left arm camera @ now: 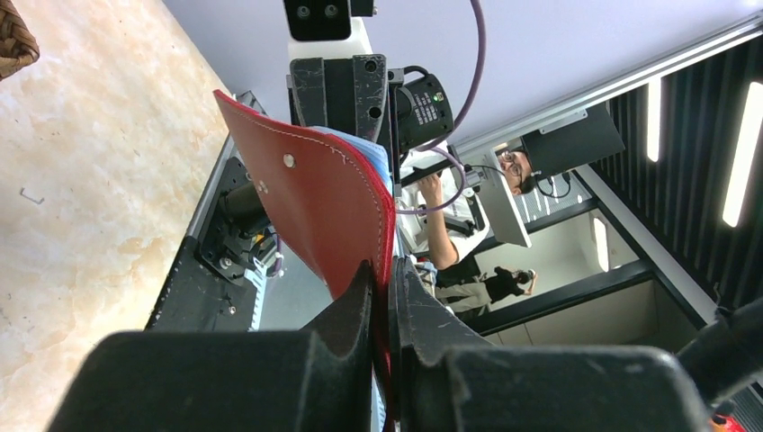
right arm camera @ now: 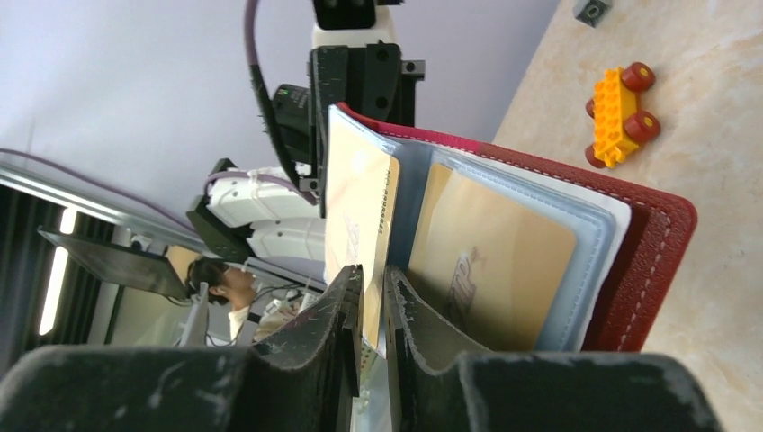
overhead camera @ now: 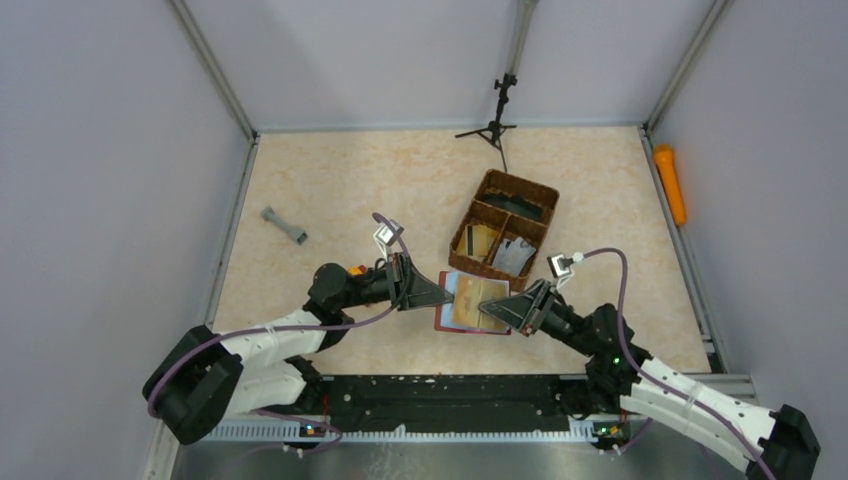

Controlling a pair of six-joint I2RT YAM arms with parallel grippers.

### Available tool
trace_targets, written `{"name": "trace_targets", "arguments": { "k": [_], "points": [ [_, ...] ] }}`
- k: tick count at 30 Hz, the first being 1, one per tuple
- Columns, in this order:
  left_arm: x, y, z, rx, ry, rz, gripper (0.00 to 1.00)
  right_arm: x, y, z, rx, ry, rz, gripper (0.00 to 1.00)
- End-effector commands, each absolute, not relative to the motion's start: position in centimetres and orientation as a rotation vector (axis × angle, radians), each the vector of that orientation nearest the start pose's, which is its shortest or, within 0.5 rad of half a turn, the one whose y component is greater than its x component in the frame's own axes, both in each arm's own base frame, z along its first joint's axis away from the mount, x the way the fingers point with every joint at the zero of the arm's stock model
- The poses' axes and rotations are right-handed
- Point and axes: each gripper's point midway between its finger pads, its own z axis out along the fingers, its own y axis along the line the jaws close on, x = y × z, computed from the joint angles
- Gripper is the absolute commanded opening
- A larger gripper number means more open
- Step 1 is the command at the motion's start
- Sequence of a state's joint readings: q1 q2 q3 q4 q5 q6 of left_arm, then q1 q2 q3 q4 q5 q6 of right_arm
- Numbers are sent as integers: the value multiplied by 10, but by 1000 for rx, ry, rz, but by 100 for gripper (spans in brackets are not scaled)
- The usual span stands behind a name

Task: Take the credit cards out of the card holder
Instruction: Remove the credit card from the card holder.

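Observation:
The dark red card holder (overhead camera: 447, 316) is held open in the air just in front of the basket, its paler sleeves facing up. My left gripper (overhead camera: 450, 291) is shut on its left cover; in the left wrist view the red cover (left arm camera: 315, 202) stands up from between the jaws (left arm camera: 389, 281). My right gripper (overhead camera: 487, 312) comes in from the right and is closing on the near edge of a tan-gold credit card (right arm camera: 358, 202), which stands partly out of its sleeve. A second tan-gold card (right arm camera: 495, 261) sits inside a pale sleeve beside it, with the red cover (right arm camera: 652, 256) behind.
A brown wicker divided basket (overhead camera: 533, 192) stands right behind the holder. An orange toy block with red wheels (right arm camera: 619, 103) lies by the left wrist. A grey piece (overhead camera: 284, 225) lies at the left, an orange cylinder (overhead camera: 670, 183) by the right wall, and a small tripod (overhead camera: 497, 120) at the back.

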State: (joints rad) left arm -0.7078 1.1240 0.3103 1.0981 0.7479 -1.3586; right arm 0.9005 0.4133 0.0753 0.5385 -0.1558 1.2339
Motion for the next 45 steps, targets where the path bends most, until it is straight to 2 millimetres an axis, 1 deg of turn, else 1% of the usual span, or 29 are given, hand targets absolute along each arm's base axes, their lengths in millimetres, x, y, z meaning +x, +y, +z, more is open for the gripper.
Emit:
{"name": "trace_targets", "arguments": {
  "k": [1,7,11,12,13,16,17,18,19,21,25,28,32,35,37,40,41,45],
  "points": [
    [118,-298,260,311,1695,-2104,0,106,241,273,87,1447,1938,14],
    [119,-298,256,306,1711,-2081,0,100,240,284,45,1405,1964,10],
    [119,-301,254,307,1728,-2063,0,100,243,285,28,1424,1954,9],
    [119,-301,253,307,1730,-2060,0,100,244,285,18,1427,1956,5],
    [119,-300,254,309,1728,-2058,0,99,245,285,16,1432,1958,0],
    [119,-300,254,312,1724,-2056,1,103,247,280,25,1467,1936,0],
    [118,-300,255,319,1720,-2056,5,104,248,277,33,1488,1920,0],
    [117,-299,256,327,1717,-2053,18,107,248,273,44,1511,1900,0],
    [117,-299,255,330,1717,-2047,26,109,248,269,54,1533,1879,0],
    [117,-298,253,335,1721,-2027,37,113,248,262,81,1565,1846,0],
    [118,-297,252,336,1722,-2006,44,115,247,260,90,1571,1838,0],
    [119,-299,251,336,1734,-2001,46,114,248,261,84,1574,1841,0],
    [123,-302,245,331,1771,-1982,44,113,253,260,68,1590,1848,0],
    [127,-305,233,330,1828,-1942,37,113,254,261,62,1587,1857,0],
    [127,-305,230,327,1836,-1930,27,113,254,261,63,1590,1857,0],
    [129,-303,231,312,1829,-1911,2,114,252,259,74,1601,1841,0],
    [132,-301,229,291,1840,-1889,0,115,251,257,81,1605,1831,0],
    [138,-292,228,224,1838,-1854,0,120,245,251,117,1621,1775,0]
  ]
}}
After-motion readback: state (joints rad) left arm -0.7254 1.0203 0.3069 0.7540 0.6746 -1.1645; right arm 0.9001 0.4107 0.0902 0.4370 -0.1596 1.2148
